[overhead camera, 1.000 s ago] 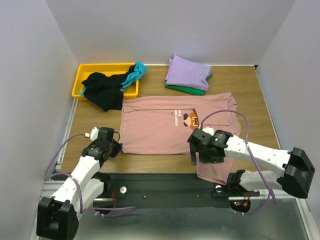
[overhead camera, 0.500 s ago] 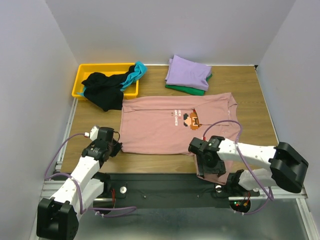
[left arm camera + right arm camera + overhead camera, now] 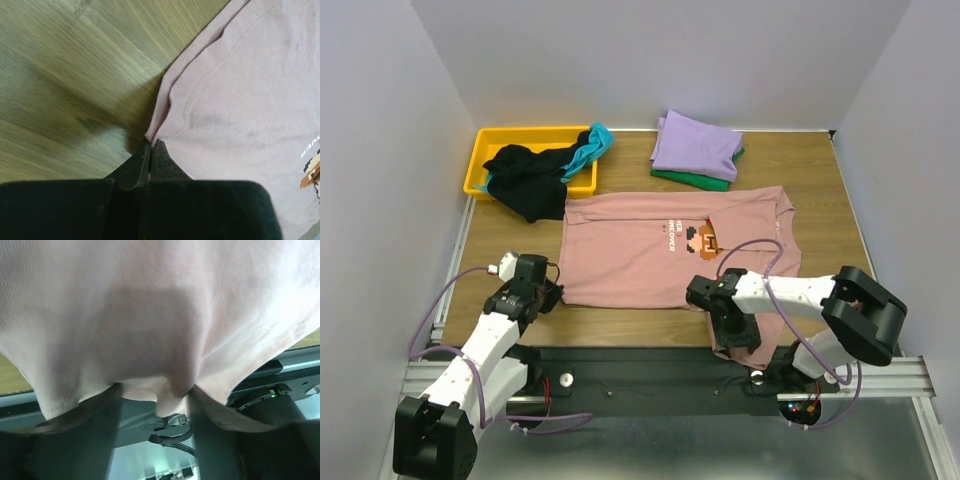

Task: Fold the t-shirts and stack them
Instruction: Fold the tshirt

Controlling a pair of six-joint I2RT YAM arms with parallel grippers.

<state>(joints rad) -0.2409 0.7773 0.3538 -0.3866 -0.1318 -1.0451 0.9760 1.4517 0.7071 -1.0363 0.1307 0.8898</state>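
Note:
The dusty-pink t-shirt (image 3: 640, 255) lies flat on the wooden table, print up, with one sleeve hanging over the near edge. My left gripper (image 3: 553, 294) is shut on the shirt's near-left corner; the left wrist view shows the cloth edge (image 3: 165, 107) pinched between the tips (image 3: 151, 145). My right gripper (image 3: 738, 336) is at the hanging sleeve, with the jaws apart and pink cloth (image 3: 150, 315) draped between the fingers (image 3: 82, 415). A folded lavender tee (image 3: 696, 145) sits on a green one (image 3: 672, 175) at the back. Black (image 3: 525, 182) and teal (image 3: 593, 146) tees spill from the bin.
The yellow plastic bin (image 3: 485, 152) stands at the back left. The metal frame rail (image 3: 650, 375) and cables run along the near edge below the sleeve. White walls close in both sides and the back.
My right gripper has moved toward the near edge, onto the hanging sleeve, with its arm drawn in. The left arm and the shirt have not moved.

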